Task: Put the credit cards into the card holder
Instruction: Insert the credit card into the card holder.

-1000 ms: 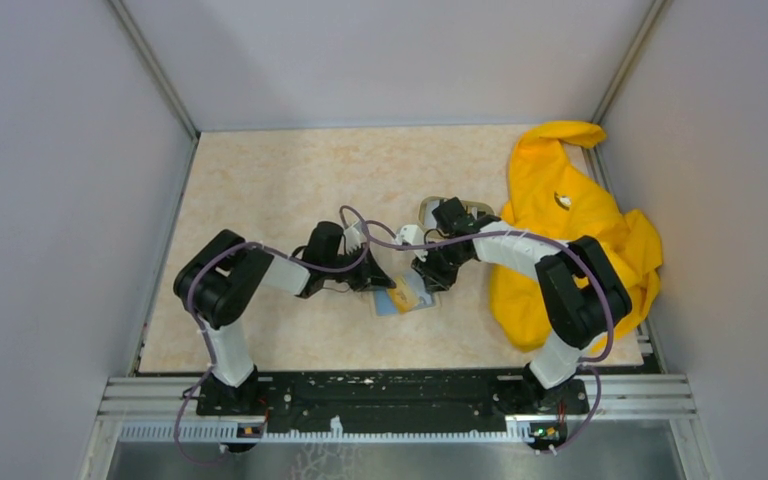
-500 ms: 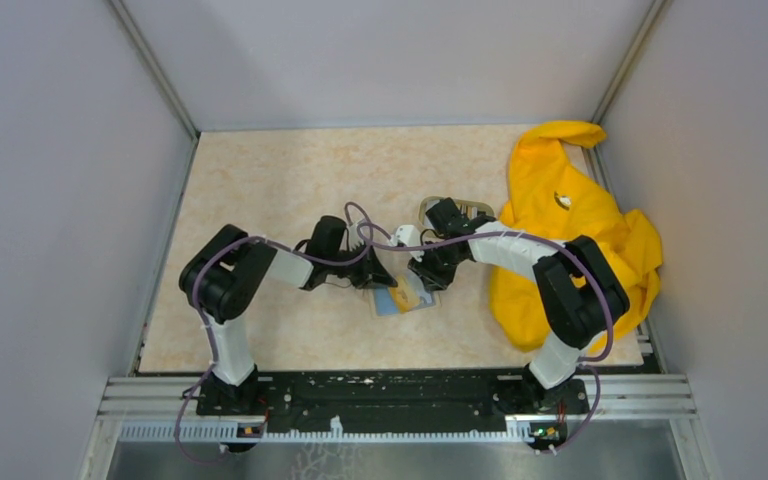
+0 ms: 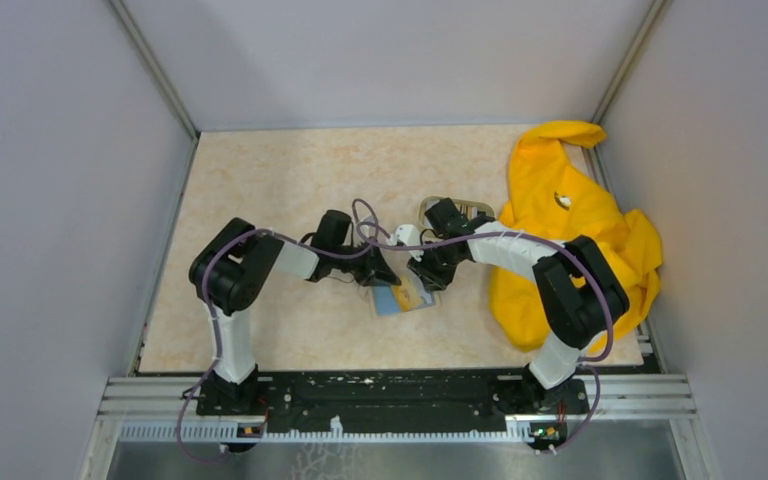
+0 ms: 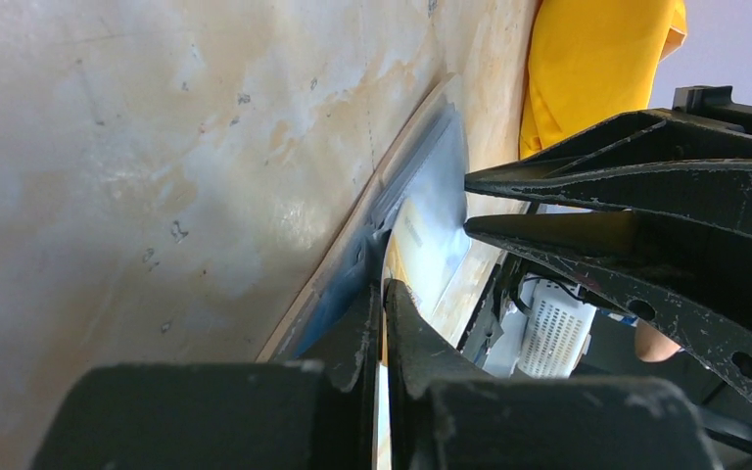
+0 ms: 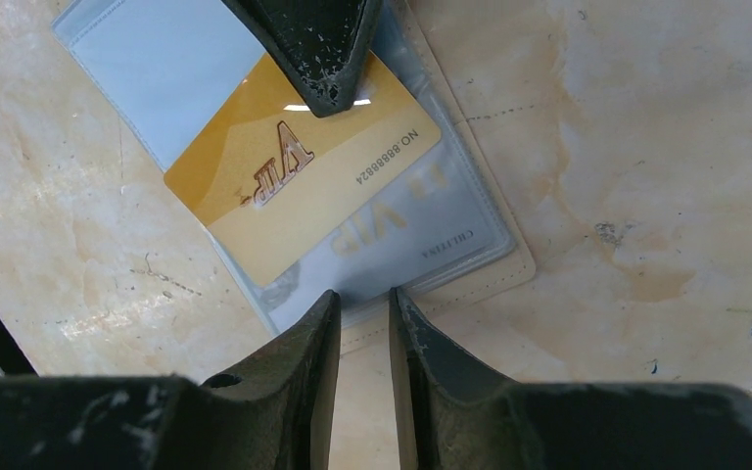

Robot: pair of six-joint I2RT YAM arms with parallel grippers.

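Observation:
The card holder [image 3: 407, 299] lies open on the table, tan rim [image 5: 470, 284] round clear blue-grey sleeves. A gold credit card [image 5: 304, 176] marked VIP lies slanted across the sleeves, part of it still outside them. My left gripper [image 3: 384, 274] is shut on that card's far edge; in the left wrist view the card [image 4: 426, 245] runs edge-on out from between the jaws [image 4: 384, 289]. My right gripper [image 5: 363, 302] stands at the holder's near edge, jaws a narrow gap apart with nothing between them. Other credit cards show only as faint print under the sleeves.
A big yellow cloth [image 3: 570, 230] is heaped at the right. A beige rimmed dish [image 3: 472, 208] sits just behind my right wrist. Grey walls close in the table on three sides.
My left arm has shifted a little further right, but its gripper and the gold card have hardly moved. The right arm and the holder have hardly moved.

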